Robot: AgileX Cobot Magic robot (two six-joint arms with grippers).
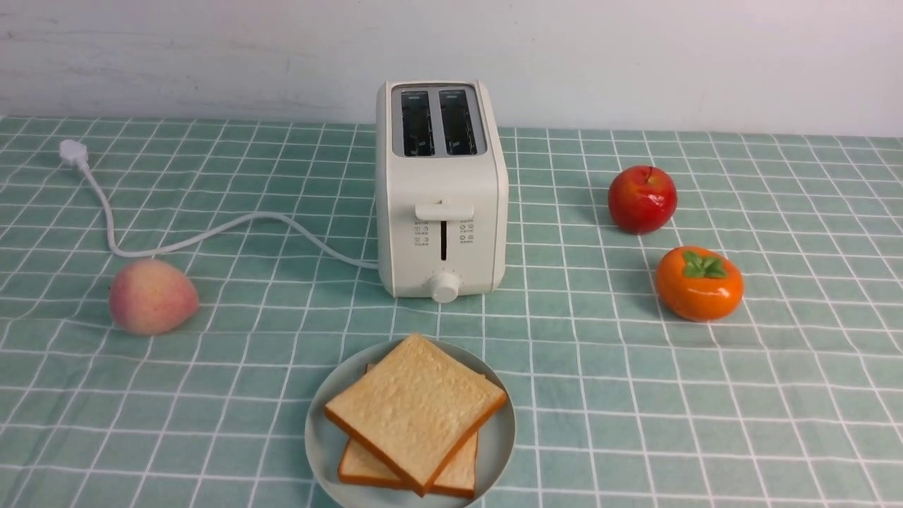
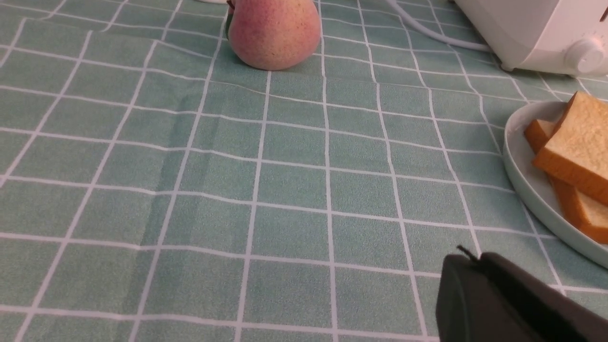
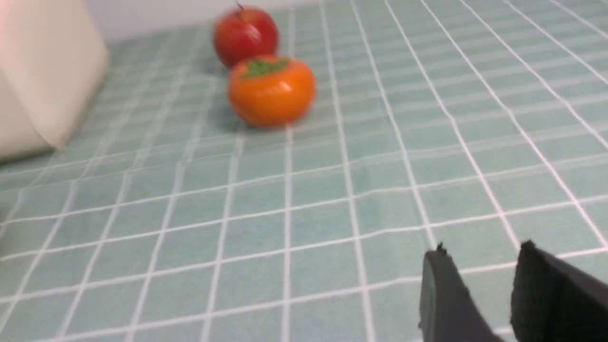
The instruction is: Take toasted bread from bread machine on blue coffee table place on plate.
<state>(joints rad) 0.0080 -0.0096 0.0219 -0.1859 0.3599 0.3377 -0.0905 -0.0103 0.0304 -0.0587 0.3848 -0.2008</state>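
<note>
Two slices of toasted bread lie stacked on the plate [image 1: 321, 437] near the front edge of the blue coffee table [image 1: 635, 395]; the top slice [image 1: 416, 406] sits turned across the lower slice [image 1: 367, 469]. Behind the plate stands the bread machine [image 1: 441, 190], both of its slots dark and empty. Neither arm shows in the front view. My left gripper [image 2: 475, 259] is shut on nothing, low over the cloth, a short way from the plate [image 2: 522, 175] and bread [image 2: 579, 147]. My right gripper [image 3: 479, 251] is open and empty above bare cloth, with the bread machine [image 3: 42, 80] off to one side.
A peach [image 1: 152, 296] lies left of the bread machine. Its white cord [image 1: 176, 243] runs past the peach to a plug [image 1: 73, 150] at the back left. On the right sit a red apple [image 1: 642, 199] and an orange persimmon [image 1: 700, 282]. A white wall backs the table.
</note>
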